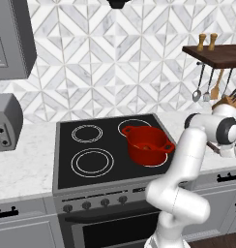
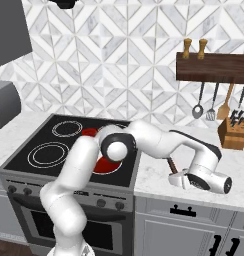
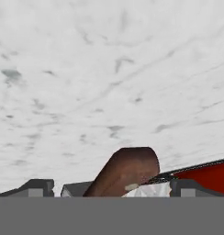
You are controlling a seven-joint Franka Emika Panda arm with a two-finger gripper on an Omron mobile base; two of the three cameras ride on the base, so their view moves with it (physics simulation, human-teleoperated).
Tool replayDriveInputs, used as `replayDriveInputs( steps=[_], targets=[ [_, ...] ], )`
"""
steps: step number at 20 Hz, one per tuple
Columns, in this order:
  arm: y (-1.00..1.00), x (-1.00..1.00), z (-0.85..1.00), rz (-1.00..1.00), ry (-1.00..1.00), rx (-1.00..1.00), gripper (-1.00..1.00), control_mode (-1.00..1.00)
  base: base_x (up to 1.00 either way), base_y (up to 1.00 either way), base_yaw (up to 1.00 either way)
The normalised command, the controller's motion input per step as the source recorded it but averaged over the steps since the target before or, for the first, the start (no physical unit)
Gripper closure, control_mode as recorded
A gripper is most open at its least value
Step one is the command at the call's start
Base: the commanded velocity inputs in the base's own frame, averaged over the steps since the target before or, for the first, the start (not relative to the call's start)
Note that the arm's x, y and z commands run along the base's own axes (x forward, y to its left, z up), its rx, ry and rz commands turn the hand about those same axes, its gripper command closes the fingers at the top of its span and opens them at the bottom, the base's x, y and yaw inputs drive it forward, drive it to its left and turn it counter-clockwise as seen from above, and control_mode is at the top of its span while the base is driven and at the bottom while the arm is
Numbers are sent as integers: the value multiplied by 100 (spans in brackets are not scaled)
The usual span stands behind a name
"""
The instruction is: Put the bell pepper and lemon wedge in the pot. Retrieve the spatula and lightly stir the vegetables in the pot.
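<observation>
Hand view showed the gripper (image 3: 111,186) open around the brown spatula handle (image 3: 127,170); red pot (image 1: 147,144) at three o'clock, stirring apparently remained.

Chevron-tiled marble wall (image 1: 115,72), white marble counter (image 2: 164,180), grey cabinets (image 2: 184,230), dark wooden shelf (image 2: 214,67)

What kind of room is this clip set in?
A rendered home kitchen, by the look of it: a black cooktop with ring burners carrying a red pot, marble counter beside it, and a wall rack hung with utensils above a knife block.
</observation>
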Motion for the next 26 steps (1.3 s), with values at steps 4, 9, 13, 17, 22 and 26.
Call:
replayDriveInputs(
  steps=[4,9,13,17,22,26],
  targets=[
    [3,0,-36,-1,0,0,-100,-100,0,0,0],
    [10,0,-26,-3,0,0,-100,-100,0,0,0],
    [42,0,-25,-6,0,-1,-100,-100,0,0,0],
    [42,1,-32,-8,0,-3,-100,-100,0,0,0],
    [5,19,-36,-4,0,0,100,-100,0,0,0],
    [0,1,-14,-2,0,0,100,-100,0,0,0]
  ],
)
